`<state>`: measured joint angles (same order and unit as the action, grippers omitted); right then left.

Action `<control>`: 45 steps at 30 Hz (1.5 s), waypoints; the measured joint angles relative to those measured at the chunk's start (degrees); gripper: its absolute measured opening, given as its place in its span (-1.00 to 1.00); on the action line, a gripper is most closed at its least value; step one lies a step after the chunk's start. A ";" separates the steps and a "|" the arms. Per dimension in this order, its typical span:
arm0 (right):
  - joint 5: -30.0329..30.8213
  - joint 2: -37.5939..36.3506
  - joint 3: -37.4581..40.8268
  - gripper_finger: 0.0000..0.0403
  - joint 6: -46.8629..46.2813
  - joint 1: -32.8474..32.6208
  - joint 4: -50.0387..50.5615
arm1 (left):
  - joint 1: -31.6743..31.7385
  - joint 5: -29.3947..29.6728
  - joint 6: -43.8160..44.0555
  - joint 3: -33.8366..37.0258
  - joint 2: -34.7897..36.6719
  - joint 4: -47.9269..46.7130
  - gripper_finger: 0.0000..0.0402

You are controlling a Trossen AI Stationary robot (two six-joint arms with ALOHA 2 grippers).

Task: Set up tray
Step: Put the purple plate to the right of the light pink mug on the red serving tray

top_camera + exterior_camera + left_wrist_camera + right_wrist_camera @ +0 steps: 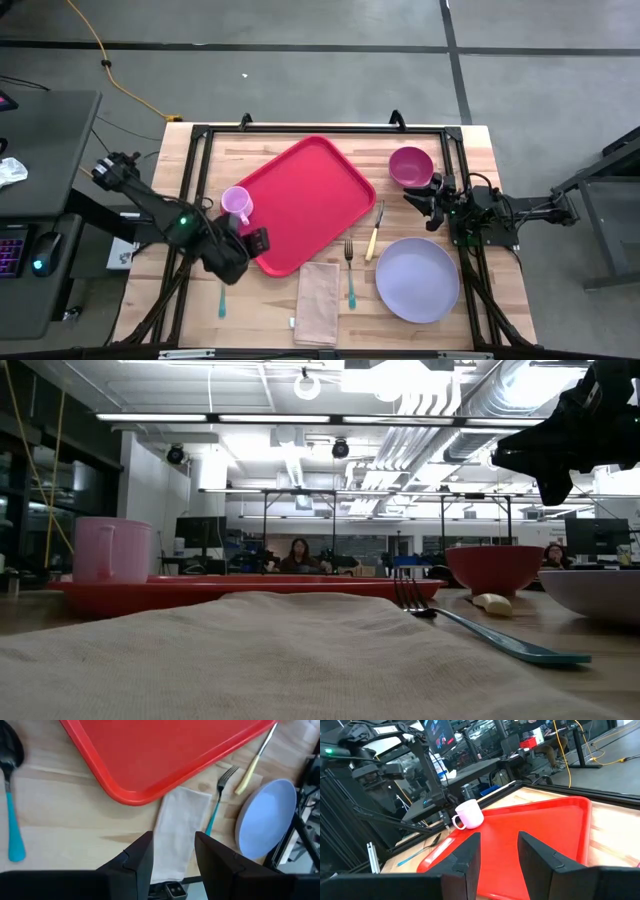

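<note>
From above, the whole table [150, 210] shows at once. At its left a teal-handled spoon [221, 300] lies on the wood beside the left pincer [262, 241], which hangs over the tray's near-left corner with its two fingers parted and nothing between them. The left wrist view looks down past those fingers at a beige napkin [179, 832], a teal-handled fork [218, 800] and the spoon's dark bowl, which the overhead picture hides under the arm.

The tray [305, 205] is red plastic, rectangular with rounded corners and a raised rim, the largest item there. It sits turned at an angle in the middle of the table, toward the far side. A pink mug [237, 203] stands upright on its left corner; the rest of the tray is bare. The low view shows that mug's handle side and two people seated in the room behind.

Right of the tray lie a cream-handled knife [374, 235] and the fork. A magenta bowl [411, 166] sits far right and a lavender plate [417, 279] near right; both look empty. The right pincer [418, 196] hovers just beside the bowl, fingers apart, holding nothing; its wrist view looks across the tray to the mug.
</note>
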<state>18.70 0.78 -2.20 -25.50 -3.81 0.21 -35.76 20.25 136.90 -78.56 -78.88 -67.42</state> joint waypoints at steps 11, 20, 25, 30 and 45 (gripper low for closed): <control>-2.06 0.02 0.00 -0.46 0.00 0.00 0.00 | -2.76 0.46 2.41 -3.75 -6.83 3.01 -0.14; -4.17 0.02 0.00 -0.46 0.00 0.00 -0.21 | -7.22 0.68 2.99 -3.83 -9.66 6.68 -0.14; -4.15 -0.02 0.00 -0.46 2.89 0.02 -0.86 | -8.62 1.65 2.89 -3.80 -11.83 9.52 -0.14; -4.17 -0.02 0.00 -0.46 4.96 0.02 -1.66 | -10.14 2.08 2.91 -3.76 -14.37 12.44 -0.14; -2.81 0.22 0.00 -0.46 5.02 0.02 -5.12 | -14.56 7.41 1.34 -3.60 -17.14 12.29 -0.14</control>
<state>15.89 0.99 -2.20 -20.47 -3.79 -4.91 -50.33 27.66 138.23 -82.15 -96.03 -55.12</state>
